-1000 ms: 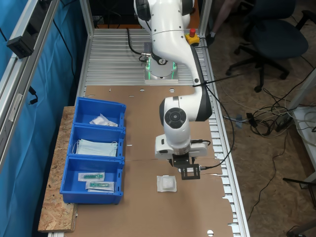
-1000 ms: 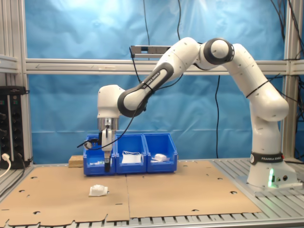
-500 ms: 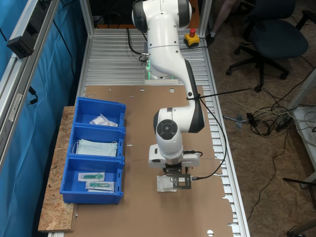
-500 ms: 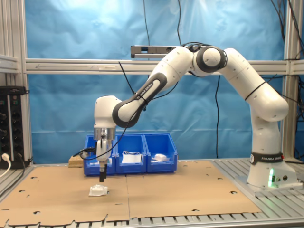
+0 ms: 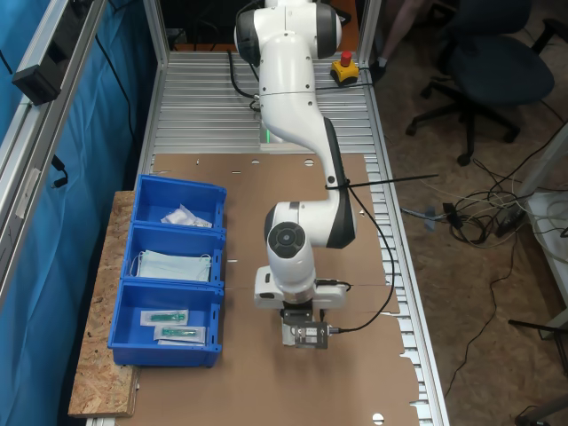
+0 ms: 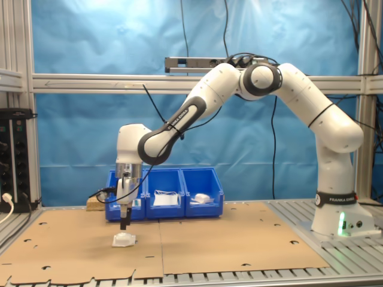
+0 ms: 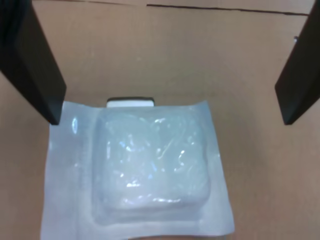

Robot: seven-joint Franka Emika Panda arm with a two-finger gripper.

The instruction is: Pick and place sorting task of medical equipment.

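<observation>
The medical equipment, a small white square packet (image 7: 152, 165) with a raised pad under crinkly wrap, lies flat on the brown cardboard. In the wrist view my gripper (image 7: 170, 120) is open, with one black finger (image 7: 32, 65) on each side of the packet and not touching it. From the second exterior view the gripper (image 6: 123, 226) hangs just above the packet (image 6: 124, 240). The first exterior view shows the gripper (image 5: 304, 335) covering most of the packet (image 5: 287, 335).
A row of three blue bins (image 5: 133, 293) stands toward the first exterior view's left, holding a white packet (image 5: 185, 216), light-blue masks (image 5: 175, 264) and clear packets with teal items (image 5: 173, 324). The same bins (image 6: 164, 192) sit behind the gripper in the second exterior view. The arm's base (image 6: 341, 221) is far off.
The gripper has moved toward the first exterior view's left and come down until it stands right over the packet. It stays open, and the packet has not moved.
</observation>
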